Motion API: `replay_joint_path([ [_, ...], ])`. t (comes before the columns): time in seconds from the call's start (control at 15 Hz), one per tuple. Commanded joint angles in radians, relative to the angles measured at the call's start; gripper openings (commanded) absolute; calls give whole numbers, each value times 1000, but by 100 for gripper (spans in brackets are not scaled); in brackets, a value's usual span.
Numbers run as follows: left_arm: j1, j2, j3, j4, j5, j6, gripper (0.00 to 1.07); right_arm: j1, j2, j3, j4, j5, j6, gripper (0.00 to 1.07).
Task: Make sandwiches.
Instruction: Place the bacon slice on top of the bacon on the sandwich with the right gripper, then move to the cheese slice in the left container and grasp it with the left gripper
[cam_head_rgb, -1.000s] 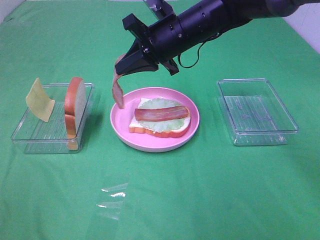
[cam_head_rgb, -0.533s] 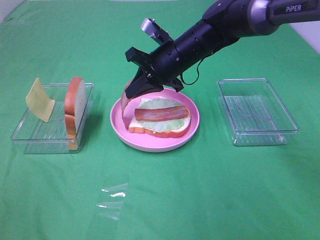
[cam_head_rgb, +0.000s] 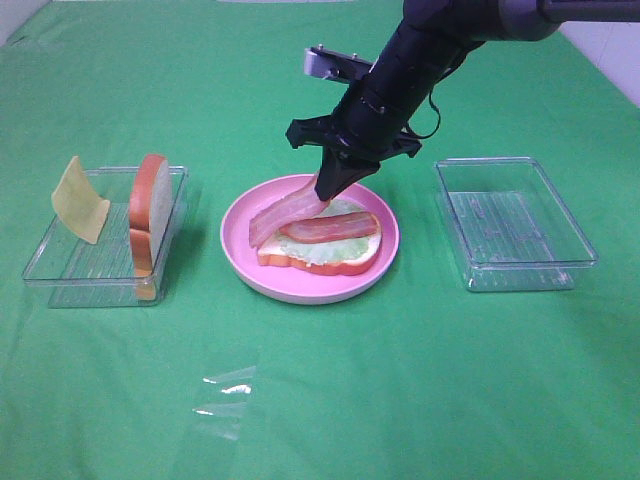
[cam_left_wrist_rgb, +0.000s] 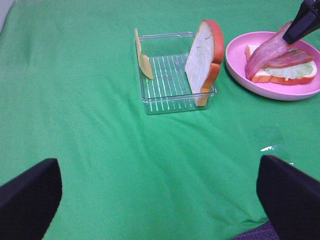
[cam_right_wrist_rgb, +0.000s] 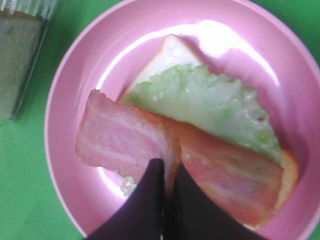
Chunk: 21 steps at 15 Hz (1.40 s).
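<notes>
1. Right gripper (cam_head_rgb: 323, 190) is pressed together, pinching a bacon strip (cam_head_rgb: 283, 213) by one end.
2. Strip droops onto the sandwich (cam_head_rgb: 325, 250) at its 10 o'clock edge; sandwich sits mid-plate (cam_head_rgb: 300, 292).
3. Left gripper (cam_left_wrist_rgb: 159, 200) is spread wide, holding nothing.
4. Bread (cam_head_rgb: 150, 195) and cheese (cam_head_rgb: 80, 200) stand in the tray (cam_head_rgb: 60, 275) at the plate's 9 o'clock.

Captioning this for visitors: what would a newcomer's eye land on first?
Centre stage, the right gripper, jaws shut, holds a bacon strip slanting onto the open sandwich on the pink plate, beside another strip lying on its lettuce. On the left, a bread slice stands upright in a clear tray, with cheese leaning at its left end.
</notes>
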<state>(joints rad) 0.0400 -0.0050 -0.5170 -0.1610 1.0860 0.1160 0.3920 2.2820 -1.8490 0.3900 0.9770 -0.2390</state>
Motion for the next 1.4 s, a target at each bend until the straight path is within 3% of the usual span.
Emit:
replay_joint_path([
  [0.07, -4, -14, 0, -9, -10, 0, 98, 0, -7, -17, -104, 39, 45, 0],
  [0.33, -4, -14, 0, -9, -10, 0, 98, 0, -7, -17, -133, 52, 74, 4],
  [0.4, -4, -14, 0, -9, -10, 0, 98, 0, -7, -18, -132, 61, 90, 28],
  [0.47, -4, -14, 0, -9, -10, 0, 98, 0, -7, -18, -137, 74, 93, 61],
  [0.6, -4, -14, 0, -9, -10, 0, 98, 0, -7, -18, -158, 103, 90, 96],
  [0.87, -4, -14, 0, -9, -10, 0, 98, 0, -62, -46, -195, 168, 94, 95],
  [1.0, -4, -14, 0, -9, -10, 0, 98, 0, -104, -109, -239, 224, 104, 95],
  [1.13, -4, -14, 0, -9, -10, 0, 98, -1, -152, -167, -374, 319, 169, 95],
  [1.2, -4, -14, 0, -9, -10, 0, 98, -23, -173, -181, -453, 361, 190, 95],
  [1.27, -4, -14, 0, -9, -10, 0, 98, -23, -173, -181, -453, 361, 190, 95],
  [1.4, -4, -14, 0, -9, -10, 0, 98, -114, -199, -180, -448, 361, 221, 94],
])
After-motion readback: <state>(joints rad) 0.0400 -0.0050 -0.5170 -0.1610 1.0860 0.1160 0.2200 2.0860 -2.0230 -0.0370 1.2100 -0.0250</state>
